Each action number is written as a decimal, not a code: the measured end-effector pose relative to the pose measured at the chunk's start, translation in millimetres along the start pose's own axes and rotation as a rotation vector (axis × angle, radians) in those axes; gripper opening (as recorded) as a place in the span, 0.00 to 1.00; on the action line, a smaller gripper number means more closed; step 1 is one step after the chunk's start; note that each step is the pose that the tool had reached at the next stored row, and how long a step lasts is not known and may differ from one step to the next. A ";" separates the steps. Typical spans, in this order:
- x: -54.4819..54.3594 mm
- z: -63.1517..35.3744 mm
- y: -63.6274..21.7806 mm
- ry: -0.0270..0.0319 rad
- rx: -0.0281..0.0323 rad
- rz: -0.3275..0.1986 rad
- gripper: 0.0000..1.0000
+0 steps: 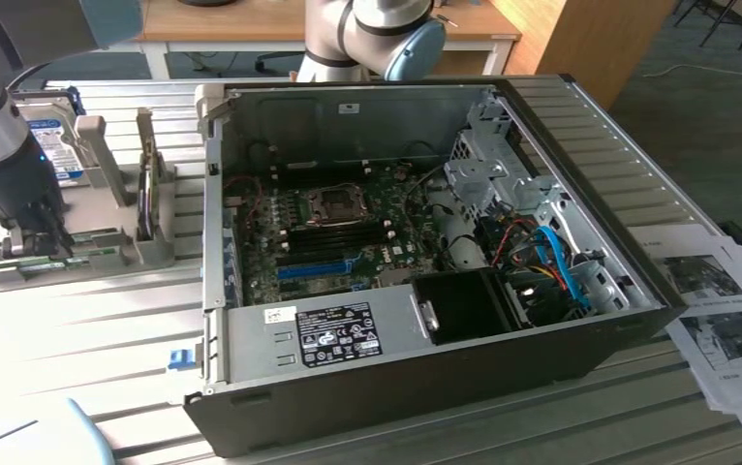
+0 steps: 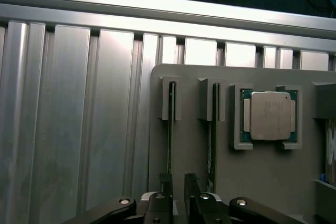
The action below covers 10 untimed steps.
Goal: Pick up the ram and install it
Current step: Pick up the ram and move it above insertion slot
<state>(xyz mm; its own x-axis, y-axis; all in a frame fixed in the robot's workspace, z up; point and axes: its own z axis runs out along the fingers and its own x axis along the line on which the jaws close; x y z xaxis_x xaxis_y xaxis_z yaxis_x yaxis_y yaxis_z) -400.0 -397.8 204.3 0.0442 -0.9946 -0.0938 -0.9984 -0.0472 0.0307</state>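
Can see the gripper (image 2: pixel 178 182) down at the grey holder (image 2: pixel 252 182), jaws apart, holding nothing. Can see the ram (image 2: pixel 170 124) standing on edge in the slot nearest the holder's side edge. Cannot see its near end, hidden behind one fingertip (image 2: pixel 166 187). Cannot tell if touching. Cannot see the holder's far edge either.

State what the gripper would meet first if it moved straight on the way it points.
Probably the ram standing on edge in the grey holder, just ahead of the open gripper; depth is unclear, so the holder itself may come first.
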 end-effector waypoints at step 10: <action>-0.4 -3.9 0.0 0.0003 0.0006 0.000 0.23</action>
<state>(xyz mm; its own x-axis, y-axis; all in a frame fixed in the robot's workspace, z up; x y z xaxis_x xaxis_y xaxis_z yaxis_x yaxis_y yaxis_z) -399.9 -397.7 208.3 0.0442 -0.9946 -0.0935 -0.9984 -0.0472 0.0301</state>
